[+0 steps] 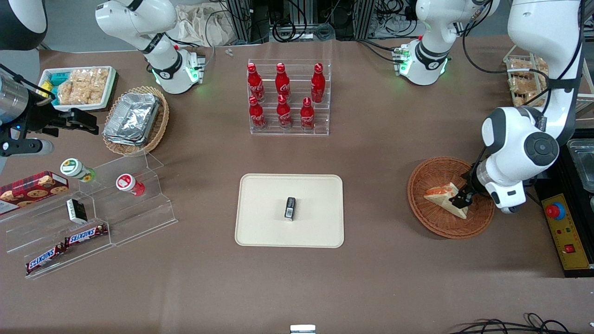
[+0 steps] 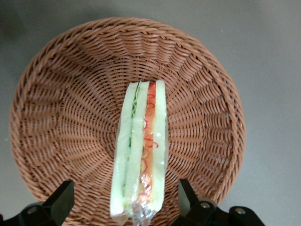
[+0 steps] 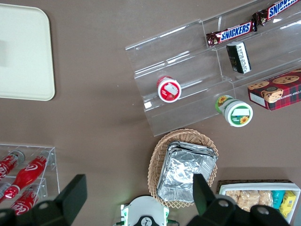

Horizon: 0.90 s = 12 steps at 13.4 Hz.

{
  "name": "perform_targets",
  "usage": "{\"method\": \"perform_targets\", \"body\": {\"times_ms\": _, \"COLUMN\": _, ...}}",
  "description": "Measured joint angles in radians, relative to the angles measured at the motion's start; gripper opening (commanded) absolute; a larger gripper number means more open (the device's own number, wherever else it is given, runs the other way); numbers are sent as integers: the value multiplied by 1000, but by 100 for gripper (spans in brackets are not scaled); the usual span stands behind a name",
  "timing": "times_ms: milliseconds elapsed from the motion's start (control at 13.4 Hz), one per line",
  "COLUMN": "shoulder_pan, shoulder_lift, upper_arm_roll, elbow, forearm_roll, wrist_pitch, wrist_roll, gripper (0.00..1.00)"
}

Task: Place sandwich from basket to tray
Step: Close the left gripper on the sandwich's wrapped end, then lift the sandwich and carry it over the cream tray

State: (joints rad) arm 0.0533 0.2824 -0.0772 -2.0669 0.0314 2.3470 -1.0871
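Sandwich [image 2: 140,150] is soft and film-wrapped in the basket [image 2: 61,94]; I am holding the gripper [image 2: 126,200] fingers spread above its bread faces, planning a gentle squeeze.

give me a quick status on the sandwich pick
Gripper open, fingers above the sandwich, not closed on it. Sandwich is in the basket. Tray holds a small dark packet at its centre.

Down at the working arm's end of the table: gripper [image 1: 461,198] above the basket [image 1: 431,218], over the sandwich [image 1: 443,195]. Standing on edge in there, pale wedge, orange edge showing. Mid-table, nearer the camera than the bottles [image 1: 283,95]: tray [image 1: 264,199] carrying one small dark packet [image 1: 290,208], well apart from the basket.
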Motion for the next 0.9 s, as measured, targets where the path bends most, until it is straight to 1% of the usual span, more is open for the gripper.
{"method": "perform_targets", "body": {"times_ms": 224, "shoulder_pan": 0, "shoulder_lift": 12, "upper_arm_roll": 0, "elbow": -27, "forearm_roll": -4, "wrist_pitch": 57, "wrist_roll": -24, "gripper": 100}}
{"method": "perform_targets", "body": {"times_ms": 449, "shoulder_pan": 0, "shoulder_lift": 17, "upper_arm_roll": 0, "elbow": -52, "forearm_roll": -12, "wrist_pitch": 76, "wrist_roll": -24, "gripper": 100}}
{"method": "perform_targets", "body": {"times_ms": 524, "shoulder_pan": 0, "shoulder_lift": 20, "upper_arm_roll": 0, "elbow": -54, "forearm_roll": -13, "wrist_pitch": 81, "wrist_roll": -24, "gripper": 99}}
{"method": "perform_targets", "body": {"times_ms": 599, "shoulder_pan": 0, "shoulder_lift": 25, "upper_arm_roll": 0, "elbow": -56, "forearm_roll": -13, "wrist_pitch": 86, "wrist_roll": -24, "gripper": 94}}
{"method": "perform_targets", "body": {"times_ms": 673, "shoulder_pan": 0, "shoulder_lift": 28, "upper_arm_roll": 0, "elbow": -58, "forearm_roll": -13, "wrist_pitch": 93, "wrist_roll": -24, "gripper": 86}}
{"method": "perform_targets", "body": {"times_ms": 748, "shoulder_pan": 0, "shoulder_lift": 31, "upper_arm_roll": 0, "elbow": -58, "forearm_roll": -14, "wrist_pitch": 95, "wrist_roll": -24, "gripper": 71}}
{"method": "perform_targets", "body": {"times_ms": 823, "shoulder_pan": 0, "shoulder_lift": 32, "upper_arm_roll": 0, "elbow": -58, "forearm_roll": -14, "wrist_pitch": 95, "wrist_roll": -24, "gripper": 54}}
{"method": "perform_targets", "body": {"times_ms": 898, "shoulder_pan": 0, "shoulder_lift": 32, "upper_arm_roll": 0, "elbow": -58, "forearm_roll": -14, "wrist_pitch": 95, "wrist_roll": -24, "gripper": 40}}
